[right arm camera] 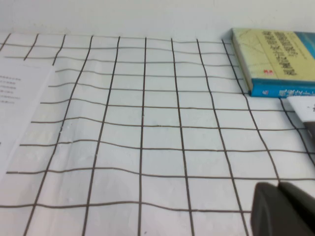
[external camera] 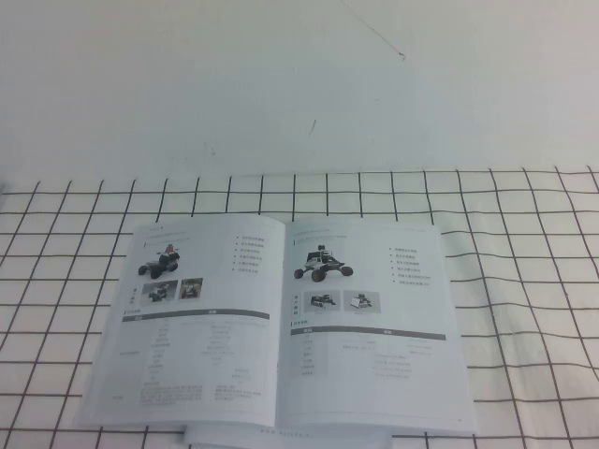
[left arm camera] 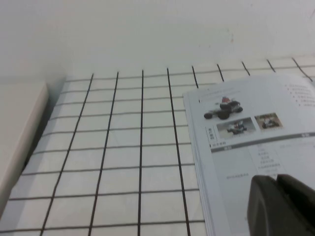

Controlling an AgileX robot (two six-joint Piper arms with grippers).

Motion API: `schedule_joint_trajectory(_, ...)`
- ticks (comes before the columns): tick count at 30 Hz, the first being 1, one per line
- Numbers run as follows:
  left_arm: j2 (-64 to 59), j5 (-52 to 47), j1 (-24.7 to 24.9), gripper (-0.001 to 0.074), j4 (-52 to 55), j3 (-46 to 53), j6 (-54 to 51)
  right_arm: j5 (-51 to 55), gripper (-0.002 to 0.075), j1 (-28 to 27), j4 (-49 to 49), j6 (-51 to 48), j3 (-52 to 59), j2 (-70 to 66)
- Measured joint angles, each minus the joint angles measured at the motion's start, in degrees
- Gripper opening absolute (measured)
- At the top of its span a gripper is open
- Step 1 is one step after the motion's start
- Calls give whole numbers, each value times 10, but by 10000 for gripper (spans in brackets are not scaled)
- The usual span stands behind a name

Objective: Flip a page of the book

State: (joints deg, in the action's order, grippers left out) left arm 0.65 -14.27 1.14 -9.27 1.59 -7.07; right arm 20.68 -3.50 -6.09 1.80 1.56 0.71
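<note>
Seemingly glossy book (external camera: 271,323) open; left gripper (left arm camera: 278,206) on its near side, right gripper (right arm camera: 280,209) beside.

A white tablecloth (external camera: 524,281) with a black grid covers the table. A pale wall (external camera: 281,84) rises behind it. In the right wrist view, a yellow-green book with a blue spine (right arm camera: 275,61) lies flat on the cloth, well ahead of the right gripper (right arm camera: 281,209), with a white object (right arm camera: 302,107) touching its near edge.
</note>
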Motion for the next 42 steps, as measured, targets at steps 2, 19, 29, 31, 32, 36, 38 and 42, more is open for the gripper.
schedule_joint_trajectory(2,0,11,0,-2,0,0,0,-6,-2,0,-5,0,0,0)
schedule_joint_trajectory(19,0,57,0,-2,-1,0,-7,-108,-2,0,-36,0,0,0)
schedule_joint_trajectory(29,0,238,0,-4,-2,0,-7,-297,-2,0,-38,0,0,0)
schedule_joint_trajectory(31,0,273,0,-4,-2,0,-7,-309,-2,0,-38,-1,0,0)
schedule_joint_trajectory(32,0,287,0,-3,-3,0,-7,-311,-2,0,-38,-4,0,0)
schedule_joint_trajectory(36,0,317,0,-3,-3,0,-7,-312,-2,0,-38,-10,0,0)
schedule_joint_trajectory(38,0,340,0,-3,-9,0,-7,-324,-2,0,-38,-11,0,0)
schedule_joint_trajectory(42,0,399,0,-3,-20,0,-2,-339,-2,0,-39,-12,0,0)
